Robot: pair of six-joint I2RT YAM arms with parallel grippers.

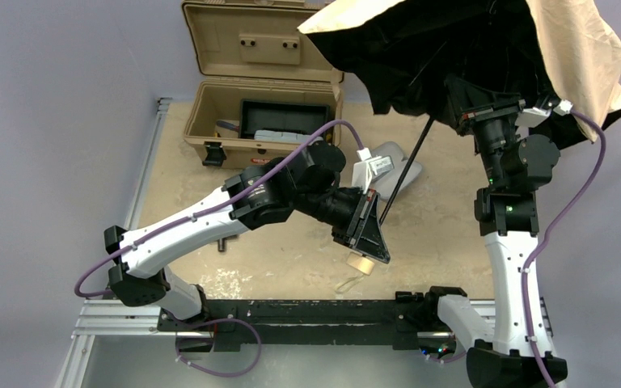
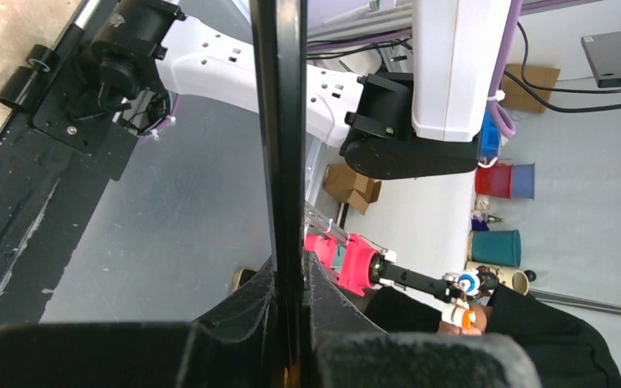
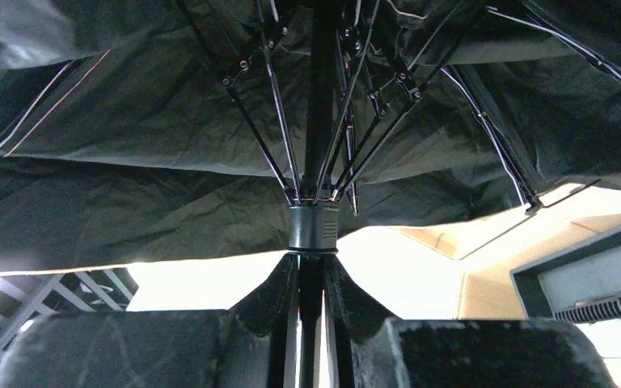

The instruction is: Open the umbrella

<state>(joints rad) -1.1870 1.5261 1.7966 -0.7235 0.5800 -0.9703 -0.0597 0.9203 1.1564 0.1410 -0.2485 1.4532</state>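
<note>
The umbrella (image 1: 453,48) is held up at the back right, its cream-tan canopy spread with the black lining facing me. Its thin shaft (image 1: 404,174) slants down to the tan knob handle (image 1: 361,263) and strap near the table's front. My left gripper (image 1: 371,230) is shut on the shaft (image 2: 283,121) just above the handle; its pads (image 2: 331,299) press on both sides. My right gripper (image 1: 465,103) sits under the canopy, its tips hidden there. In the right wrist view the gripper (image 3: 311,283) is shut on the shaft just below the black runner (image 3: 314,229), with ribs (image 3: 263,137) fanned out above.
An open tan toolbox (image 1: 267,89) stands at the back left. A lavender-grey case (image 1: 390,162) lies behind my left wrist, under the shaft. A black rail (image 1: 307,311) runs along the front edge. The right arm's base (image 2: 445,97) shows in the left wrist view.
</note>
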